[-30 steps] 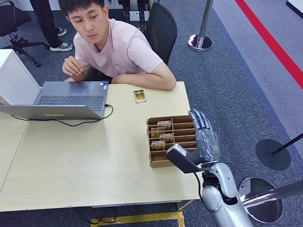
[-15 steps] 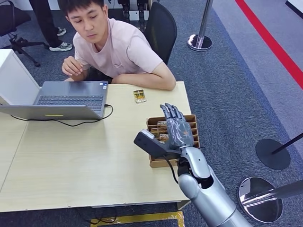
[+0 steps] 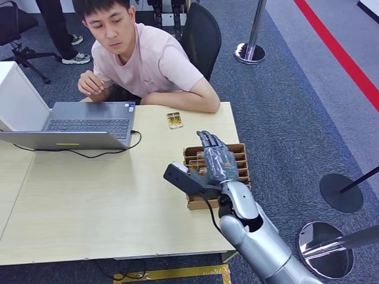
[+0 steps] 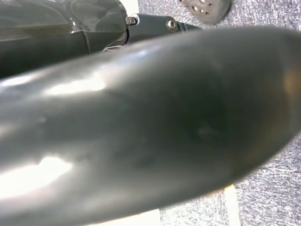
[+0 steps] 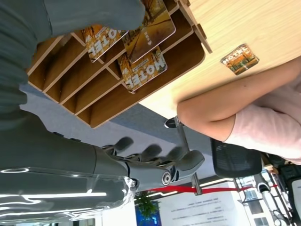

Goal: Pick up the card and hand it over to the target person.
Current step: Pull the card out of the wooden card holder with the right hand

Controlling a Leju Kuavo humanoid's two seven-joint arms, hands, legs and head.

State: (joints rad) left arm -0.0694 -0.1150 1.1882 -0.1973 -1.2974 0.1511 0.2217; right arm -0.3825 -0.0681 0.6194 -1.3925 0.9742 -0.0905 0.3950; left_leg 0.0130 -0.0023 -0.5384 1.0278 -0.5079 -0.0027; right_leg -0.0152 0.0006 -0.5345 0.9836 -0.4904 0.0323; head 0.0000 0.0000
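**Right hand poised over the card rack**

Pale wood tabletop (image 3: 112,195) and grey carpet set the scene in the head view, with a laptop (image 3: 84,124) at the far left and a seated person (image 3: 147,62) leaning on the far edge. Near the table's right edge stands a slotted wooden rack (image 3: 237,160) holding several hotel cards (image 3: 195,164); one loose card (image 3: 174,120) lies flat just in front of the person's forearm. The right hand (image 3: 214,163) hovers above the rack, fingers extended and apart, thumb out to the side, holding nothing.

From the right wrist view, the racked cards (image 5: 142,70) stand tilted in their slots just beside the thick thumb (image 5: 92,14), their long edges running along the slots; the darker fingers (image 5: 152,153) lie spread on the other side, not touching them. The cards sit between thumb and fingers, so closing on one looks like the next call.

The left wrist view is mostly filled by the left hand.
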